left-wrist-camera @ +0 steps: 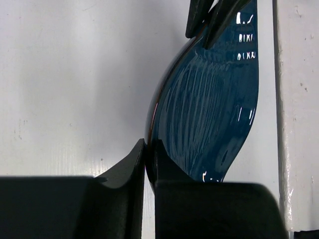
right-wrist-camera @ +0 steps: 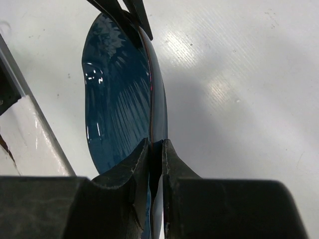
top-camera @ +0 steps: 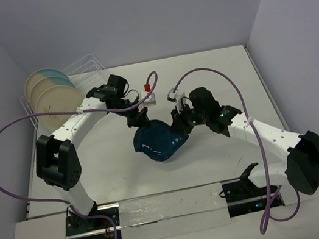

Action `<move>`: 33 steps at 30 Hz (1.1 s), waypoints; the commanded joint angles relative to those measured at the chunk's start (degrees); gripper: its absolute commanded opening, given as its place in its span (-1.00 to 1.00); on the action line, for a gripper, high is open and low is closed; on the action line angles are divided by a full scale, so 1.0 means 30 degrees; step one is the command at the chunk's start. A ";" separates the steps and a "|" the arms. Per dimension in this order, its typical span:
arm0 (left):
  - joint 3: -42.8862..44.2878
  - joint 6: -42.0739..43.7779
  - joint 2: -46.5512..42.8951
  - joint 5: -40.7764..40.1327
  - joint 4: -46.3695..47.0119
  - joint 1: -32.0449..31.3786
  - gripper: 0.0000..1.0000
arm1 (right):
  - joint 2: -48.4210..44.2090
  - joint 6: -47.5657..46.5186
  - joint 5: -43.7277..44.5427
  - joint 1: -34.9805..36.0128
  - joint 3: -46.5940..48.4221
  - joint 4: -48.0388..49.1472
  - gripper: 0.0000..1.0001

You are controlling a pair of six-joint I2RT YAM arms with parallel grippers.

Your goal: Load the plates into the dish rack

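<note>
The dark-teal leaf-shaped plate (top-camera: pixel 156 145) is held on edge at the centre of the top view, its long axis running left to right from the left fingers (left-wrist-camera: pixel 130 167) to the right fingers (right-wrist-camera: pixel 175 164). Each pair is clenched on an opposite end of the rim. Three round plates (top-camera: pixel 50 95) are stood in the clear dish rack (top-camera: pixel 85 66) at upper left. The white bench (top-camera: pixel 220 78) is enclosed by pale grey walls (top-camera: pixel 158 8)
</note>
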 commanded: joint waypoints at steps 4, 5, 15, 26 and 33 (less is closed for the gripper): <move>-0.0794 -0.2305 -0.2215 -0.1276 0.3784 0.0078 -1.00 | -0.0016 0.1144 0.1253 -0.0045 0.1914 0.1995 -0.94; -0.0940 -0.2717 -0.2486 -0.1466 0.4267 0.0120 -1.00 | 0.0065 0.1260 0.1496 -0.0045 0.1939 0.1995 -0.80; -0.3007 -0.7014 -0.5688 -0.5586 1.0048 0.0143 -1.00 | 0.0293 0.1792 0.2951 -0.0045 0.2535 0.2024 0.21; -0.5931 -0.4502 -1.0180 -0.9313 1.6168 0.0832 -1.00 | -0.1317 0.1905 0.4504 -0.0072 0.1956 0.2760 0.53; -0.4314 -0.2857 -1.0167 -1.0179 1.7017 0.4135 -1.00 | -0.1705 0.2222 0.5249 -0.0147 0.1917 0.2887 0.77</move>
